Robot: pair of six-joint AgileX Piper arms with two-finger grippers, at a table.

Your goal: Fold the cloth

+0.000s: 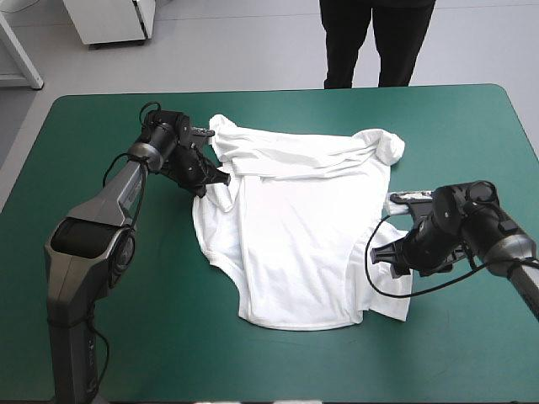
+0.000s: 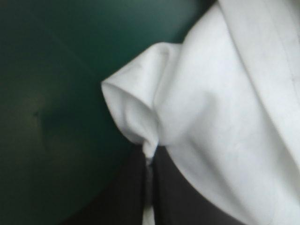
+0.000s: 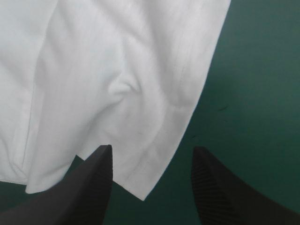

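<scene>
The white T-shirt (image 1: 295,227) lies spread on the teal-green cover, its far part folded over in a rumpled band (image 1: 312,151). My left gripper (image 1: 212,178) sits at the shirt's left edge, shut on a pinched fold of the T-shirt (image 2: 140,126), which bunches up right above the black fingers (image 2: 178,187). My right gripper (image 1: 392,257) is at the near right sleeve. In the right wrist view it (image 3: 153,152) stands open, and a corner of the sleeve (image 3: 140,183) lies flat on the cover between its fingers (image 3: 96,183).
Bare teal-green cover (image 1: 472,337) surrounds the shirt out to every table edge, widest at the left. The shirt's near hem (image 1: 295,324) stops well short of the front edge.
</scene>
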